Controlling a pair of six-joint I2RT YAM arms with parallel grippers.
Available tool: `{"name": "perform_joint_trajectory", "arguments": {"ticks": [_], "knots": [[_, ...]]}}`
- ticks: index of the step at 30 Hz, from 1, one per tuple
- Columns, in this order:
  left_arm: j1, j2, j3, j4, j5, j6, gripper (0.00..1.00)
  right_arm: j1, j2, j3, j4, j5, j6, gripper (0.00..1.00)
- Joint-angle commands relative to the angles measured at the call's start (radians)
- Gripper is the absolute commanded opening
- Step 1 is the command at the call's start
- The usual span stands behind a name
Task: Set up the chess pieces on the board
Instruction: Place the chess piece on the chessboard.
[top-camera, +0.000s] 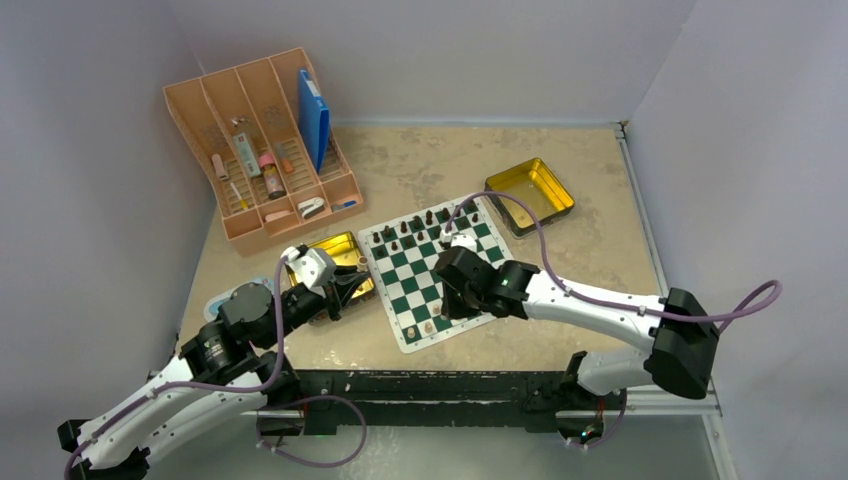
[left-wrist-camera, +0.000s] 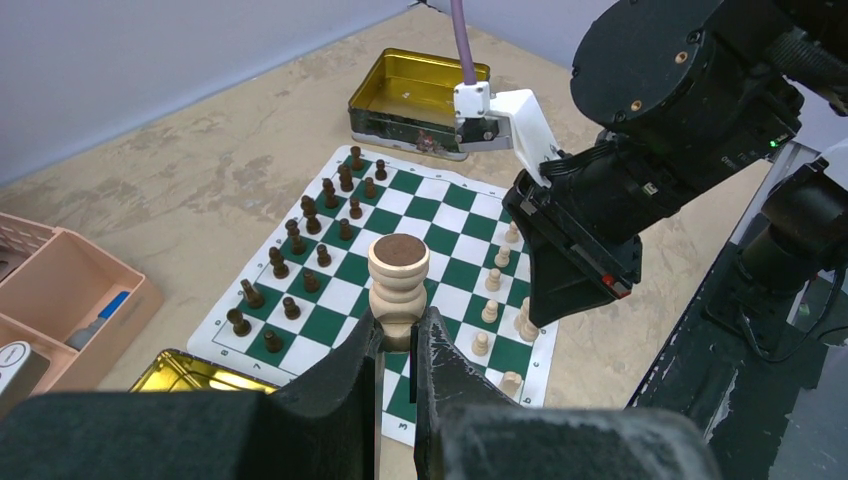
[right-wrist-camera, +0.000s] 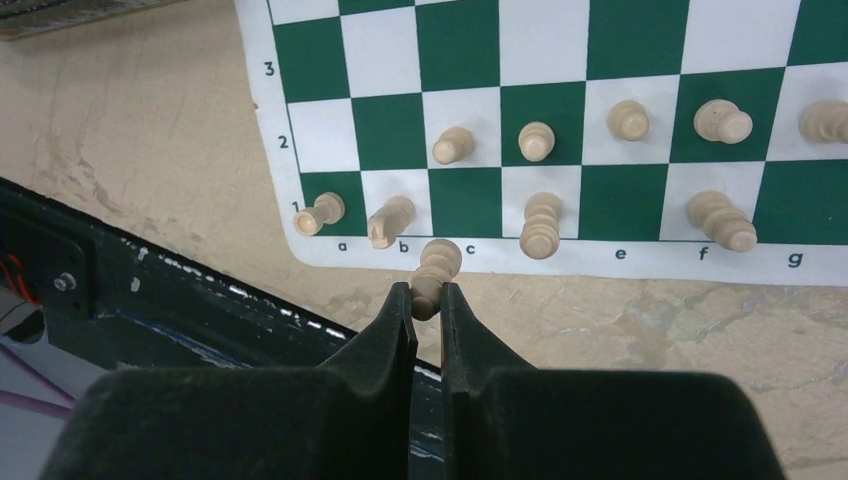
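The green-and-white board lies mid-table, with dark brown chessmen along its far rows. Several tan pieces stand on its near rows, such as a pawn and a taller piece; two stand near the corner. My left gripper is shut on a tan piece, held base-up above the board's left edge. My right gripper is shut on a small tan piece, held over the board's near border by column c. In the top view the right gripper hangs over the board's near rows.
A gold tin sits at the back right of the board; another gold tin lies at the board's left, under my left gripper. A peach organiser tray with small items stands at the back left. The table's black front edge is close.
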Motion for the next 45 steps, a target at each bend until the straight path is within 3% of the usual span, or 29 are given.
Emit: {"name": "perform_joint_trajectory", "arguments": {"ticks": [1,30,45], "knots": [[-0.002,-0.001,0.036,0.016,-0.002,0.012,0.0,0.0,0.026,-0.016,0.061,0.012,0.019,0.02],[-0.003,-0.008,0.035,0.015,-0.001,0.01,0.0,0.001,0.148,-0.095,0.182,0.038,0.016,0.08],[-0.002,0.003,0.027,0.03,0.004,0.0,0.0,0.002,0.108,-0.072,0.155,0.012,0.024,0.25]]}}
